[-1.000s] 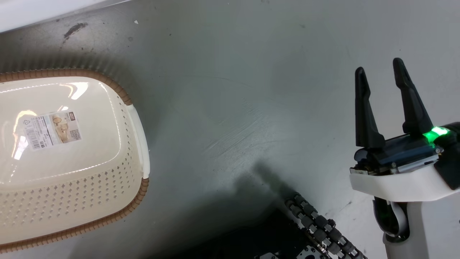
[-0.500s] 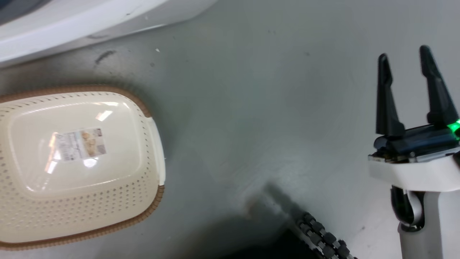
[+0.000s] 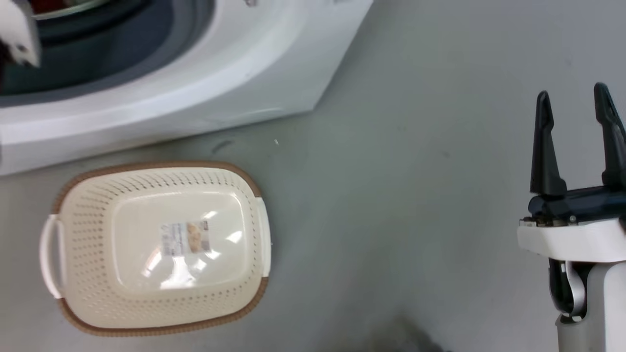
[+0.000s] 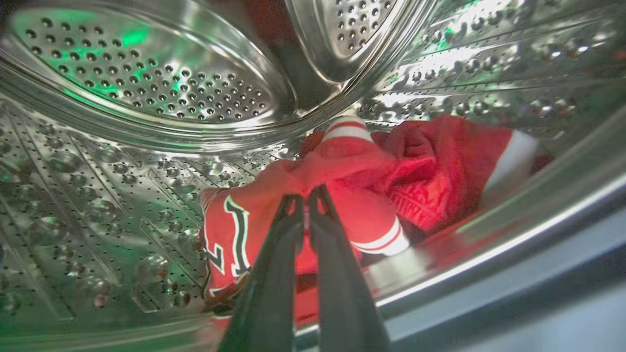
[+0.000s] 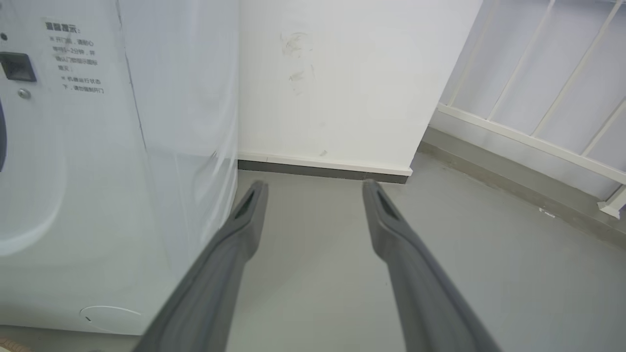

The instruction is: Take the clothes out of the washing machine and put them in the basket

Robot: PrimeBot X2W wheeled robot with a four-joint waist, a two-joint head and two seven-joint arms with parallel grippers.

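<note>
Clothes (image 4: 420, 166): lay heaped low inside the steel drum (image 4: 146, 88) of the washing machine (image 3: 234, 73), close behind the drum's front lip, bright red with white stripe trim. Included a jersey (image 4: 230, 234) on the left of the heap, its black, white-edged number partly showing. Left gripper (image 4: 305, 195): reached into the drum, fingers drawn together at the tips and pinched on a raised fold of the red fabric. Showed from the head camera as a pale piece of forearm (image 3: 19, 34) at the grey rubber porthole rim (image 3: 98, 54), far left. Basket (image 3: 88, 195): stood upright on the grey floor (image 3: 391, 220) just on the near side of the machine's front, near it but apart. Was cream and perforated, with a brown woven-look rim, a white handle at each of its left and right ends, and a paper label (image 3: 186, 238) on its glossy bottom. Right gripper (image 3: 572, 93): hovered over bare floor well to the right of the basket, its two dark fingers spread wide apart, clamped on nothing. Faced, by its own wrist camera, the machine's white side on the left, a white wall (image 5: 342, 73) with dark skirting beyond, and a white railing (image 5: 538, 98) farther right.
</note>
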